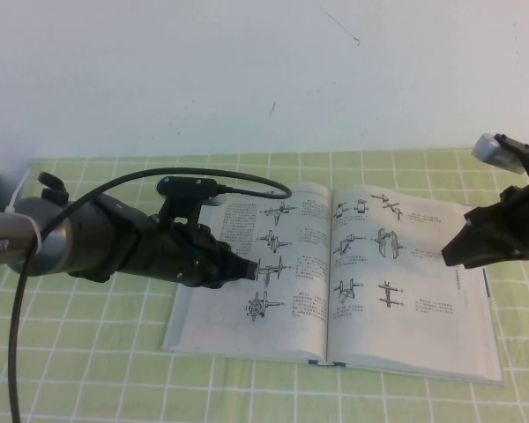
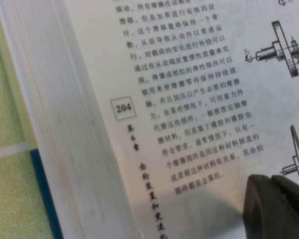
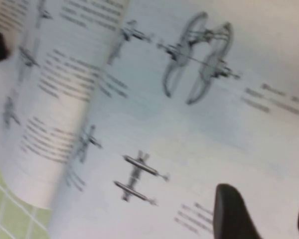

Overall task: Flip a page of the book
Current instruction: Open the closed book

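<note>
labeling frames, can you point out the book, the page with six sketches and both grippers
book (image 1: 203, 328): high view, bare lower margin of its left-hand leaf.
page (image 1: 423, 330): high view, blank lower part of the right-hand leaf.
left gripper (image 1: 243, 269): high view, fingertips over the left leaf.
right gripper (image 1: 450, 256): high view, tip over the page's right edge.

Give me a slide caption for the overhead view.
Left hand over open book's left leaf, right hand above the page.
</note>
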Available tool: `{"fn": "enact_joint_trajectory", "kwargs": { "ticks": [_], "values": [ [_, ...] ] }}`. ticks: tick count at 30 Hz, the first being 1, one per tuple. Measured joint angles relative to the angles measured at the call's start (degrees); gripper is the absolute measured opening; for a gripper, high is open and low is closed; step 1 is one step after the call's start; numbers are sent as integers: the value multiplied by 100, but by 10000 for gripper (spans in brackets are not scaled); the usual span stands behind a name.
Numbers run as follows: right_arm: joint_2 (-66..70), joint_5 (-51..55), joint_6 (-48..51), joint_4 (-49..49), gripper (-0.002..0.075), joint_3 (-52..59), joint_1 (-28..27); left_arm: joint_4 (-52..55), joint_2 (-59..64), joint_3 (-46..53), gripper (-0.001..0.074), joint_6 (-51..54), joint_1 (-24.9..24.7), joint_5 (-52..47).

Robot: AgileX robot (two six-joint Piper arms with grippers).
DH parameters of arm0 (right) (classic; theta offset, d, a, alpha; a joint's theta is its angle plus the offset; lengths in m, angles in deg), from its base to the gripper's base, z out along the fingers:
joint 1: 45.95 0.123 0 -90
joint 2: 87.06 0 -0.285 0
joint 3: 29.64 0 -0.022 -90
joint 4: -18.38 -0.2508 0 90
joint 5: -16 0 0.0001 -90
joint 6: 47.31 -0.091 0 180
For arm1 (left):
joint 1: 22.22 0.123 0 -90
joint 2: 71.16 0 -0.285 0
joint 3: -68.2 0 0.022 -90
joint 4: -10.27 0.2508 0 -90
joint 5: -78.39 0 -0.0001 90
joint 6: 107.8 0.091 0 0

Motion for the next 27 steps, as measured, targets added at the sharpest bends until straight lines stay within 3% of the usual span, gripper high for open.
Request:
{"fn": "enact_joint_trajectory", "kwargs": {
  "ticks": [5, 27],
  "values": [
    [3, 168, -427, 675, 290, -80, 0, 0, 0, 0, -4, 0, 0, 0],
    [546, 154, -683, 606, 290, -137, 0, -3, 0, 0, -4, 0, 0, 0]
  ]
}}
